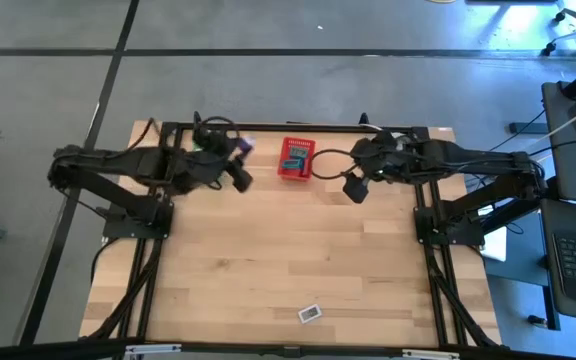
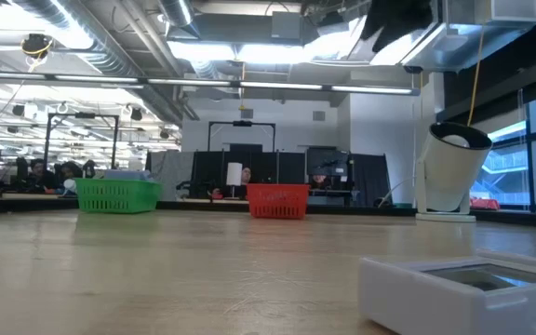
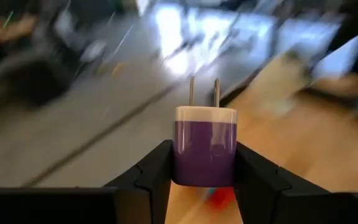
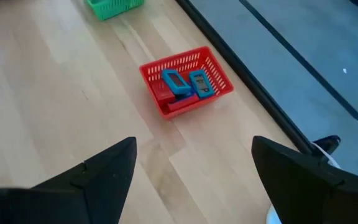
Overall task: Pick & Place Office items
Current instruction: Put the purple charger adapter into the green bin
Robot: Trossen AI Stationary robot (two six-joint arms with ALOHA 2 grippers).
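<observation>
My left gripper [image 3: 204, 163] is shut on a small purple block with a white end and two metal prongs [image 3: 204, 144]. In the high view it shows as a lavender speck [image 1: 247, 145] at the left gripper [image 1: 240, 160], near the table's far edge, left of the red basket [image 1: 295, 158]. My right gripper [image 4: 191, 168] is open and touches nothing, hovering right of and nearer than the red basket [image 4: 185, 81], which holds blue, teal and red pieces [image 4: 188, 86]. A white flat piece [image 1: 309, 313] lies flat on the table by the near edge. My left gripper pinches the purple block by its two opposite side faces [image 3: 178, 155], one finger [image 3: 156, 177] on each side. The white end with its prongs [image 3: 204, 93] points away from the gripper, along the fingers. The block is lifted clear of the table.
The green basket [image 2: 117, 194] stands at the far edge left of the red basket [image 2: 277, 200], mostly hidden under the left arm in the high view. A white round cup-like thing [image 2: 454, 167] stands at the right in the low view. Bare wood fills the table's middle [image 1: 288, 250].
</observation>
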